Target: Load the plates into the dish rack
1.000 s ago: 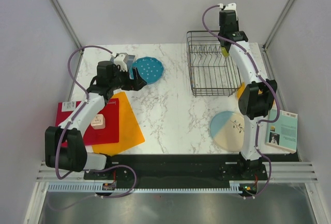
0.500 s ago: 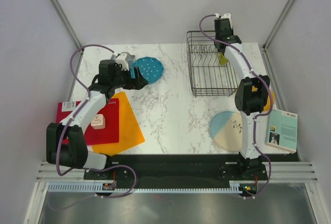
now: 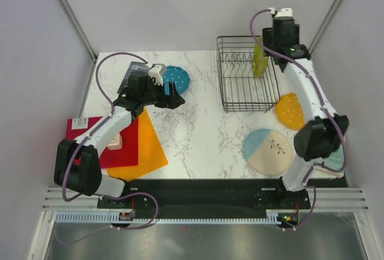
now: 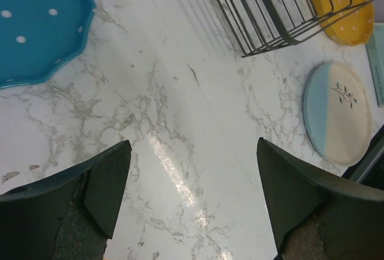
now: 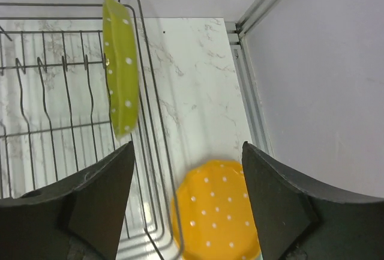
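Lime-green with white dots, one round scallop-edged plate stands on edge between the thin upright dividers at the right end of the black wire dish rack, and it is the only plate loaded. The right gripper hangs above that end of the rack with its fingers spread wide and nothing between them. Low between those fingers in the right wrist view, on the white marble tabletop just outside the rack's right side, lies the orange white-dotted plate, flat and face up. The right arm is plainly the nearer one to it, and I judge that a descent toward the near edge would bring the fingers to its rim. The cream plate with a blue segment and leaf sprig lies flat closer to the arm bases, apart from the orange one and also on the right arm's side. Across the table the left gripper is spread and empty too, well above bare marble. The teal white-dotted plate lies flat up and to the left of its fingers in the left wrist view, near but not touching, well apart from the rack. Being round, the plates give no long axis to line up with; lying flat, each offers only its rim.
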You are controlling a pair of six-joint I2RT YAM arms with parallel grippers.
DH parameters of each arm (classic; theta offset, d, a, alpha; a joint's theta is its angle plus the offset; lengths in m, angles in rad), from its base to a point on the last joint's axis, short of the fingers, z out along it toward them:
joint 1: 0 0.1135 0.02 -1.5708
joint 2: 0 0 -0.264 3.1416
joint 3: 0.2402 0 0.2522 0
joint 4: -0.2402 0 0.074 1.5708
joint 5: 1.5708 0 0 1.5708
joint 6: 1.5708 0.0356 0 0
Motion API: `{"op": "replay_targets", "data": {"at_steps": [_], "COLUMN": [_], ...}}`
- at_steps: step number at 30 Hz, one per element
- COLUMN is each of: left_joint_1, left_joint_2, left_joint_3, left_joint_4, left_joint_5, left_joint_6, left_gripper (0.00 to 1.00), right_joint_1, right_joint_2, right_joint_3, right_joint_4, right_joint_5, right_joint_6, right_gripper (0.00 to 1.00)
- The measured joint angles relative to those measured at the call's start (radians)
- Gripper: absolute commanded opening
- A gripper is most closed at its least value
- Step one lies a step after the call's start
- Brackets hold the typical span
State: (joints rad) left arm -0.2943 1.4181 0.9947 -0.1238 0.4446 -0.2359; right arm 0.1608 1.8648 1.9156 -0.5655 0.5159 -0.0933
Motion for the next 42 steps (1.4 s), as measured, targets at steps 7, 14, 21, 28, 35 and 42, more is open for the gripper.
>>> {"op": "replay_targets", "data": {"at_steps": [7,14,21,28,35,42], "left_joint_1": [-0.124,-0.283,-0.445,-0.467,-0.27,-0.206], "left_joint_2": [-0.01,0.0,0.179,0.188,0.036,-0.08], "left_joint_3": [-0.09,-0.174,-0.095,-0.089,-0.113,-0.181], "left_joint_4": [0.074,0.131,0.117,0.013,-0.076,-0.1], "left_joint_5": [0.001,-0.04,-0.146,-0.235,-0.266,-0.306], "left_joint_6": [-0.085,-0.201,-0.293,-0.318,-0.291,-0.274], "left_gripper": [0.85,0.79,0.73,0.74,0.79,0.79], "right_joint_1": [-0.387,-0.578,-0.613,-0.454,-0.217,-0.033], "right_joint_2": [-0.399,-0.431,-0.499,-0.584,-0.587,-0.467], "right_joint_3": [-0.275,-0.583,-0.715,-0.872,-1.026,-1.049], "right_joint_4": [-0.107,-0.323,-0.532,-0.626,-0.569,-0.404], "right_joint_5": [-0.389,-0.731,-0.976,-1.069,-1.056,-0.995], "right_joint_6": [0.041,-0.223,-0.539,-0.829,-0.919,-0.942], "right_gripper": [0.75,0.76,0.62,0.2,0.13,0.11]}}
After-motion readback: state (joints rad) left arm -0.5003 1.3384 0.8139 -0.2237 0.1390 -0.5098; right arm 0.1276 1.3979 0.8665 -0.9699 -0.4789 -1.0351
